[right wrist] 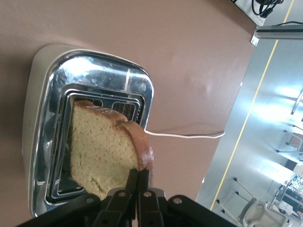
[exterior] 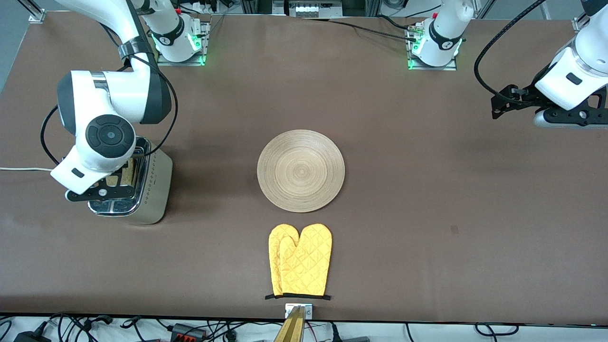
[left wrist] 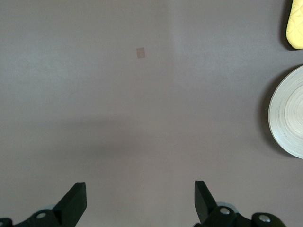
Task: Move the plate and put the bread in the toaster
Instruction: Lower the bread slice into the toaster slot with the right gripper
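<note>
The toaster point(exterior: 159, 190) stands toward the right arm's end of the table, its chrome top point(right wrist: 94, 75) below my right wrist camera. The bread point(right wrist: 102, 151) stands upright in one slot, sticking well out of it; it also shows as a tan slice point(exterior: 127, 171). My right gripper point(right wrist: 140, 172) is over the toaster, fingers pressed together, their tips against the bread's brown crust with nothing between them. The wooden plate point(exterior: 300, 170) lies flat mid-table, apart from both arms. My left gripper point(left wrist: 140, 194) waits open over bare table at the left arm's end.
A pair of yellow oven mitts point(exterior: 300, 260) lies nearer the front camera than the plate, close to the table edge. The toaster's white cord point(exterior: 23, 169) runs off the right arm's end of the table. A small patch point(exterior: 454, 229) marks the brown tabletop.
</note>
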Robot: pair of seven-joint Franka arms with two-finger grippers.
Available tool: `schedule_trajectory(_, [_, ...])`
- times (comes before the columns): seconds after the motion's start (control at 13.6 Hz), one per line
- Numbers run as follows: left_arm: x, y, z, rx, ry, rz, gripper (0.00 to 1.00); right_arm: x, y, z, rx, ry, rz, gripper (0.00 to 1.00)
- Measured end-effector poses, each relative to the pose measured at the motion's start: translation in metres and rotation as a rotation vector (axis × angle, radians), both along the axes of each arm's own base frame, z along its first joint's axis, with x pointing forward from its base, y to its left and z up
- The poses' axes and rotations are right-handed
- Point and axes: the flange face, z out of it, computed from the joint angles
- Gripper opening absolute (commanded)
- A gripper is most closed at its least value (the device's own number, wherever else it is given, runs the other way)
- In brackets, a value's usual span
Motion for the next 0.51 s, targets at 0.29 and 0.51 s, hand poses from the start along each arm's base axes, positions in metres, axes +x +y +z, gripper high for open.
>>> schedule_trajectory(0.29, [0.0000,0.0001,0.0000,0.000,0.000,0.000,1.00,0.0025,0.0021,-0.0050,-0.003,-0.029,-0.022,1.00])
schedule_trajectory(0.51, [0.0000,0.0001,0.0000,0.000,0.000,0.004,1.00,0.0024,0.0068,-0.0035,-0.005,-0.087,-0.079,1.00])
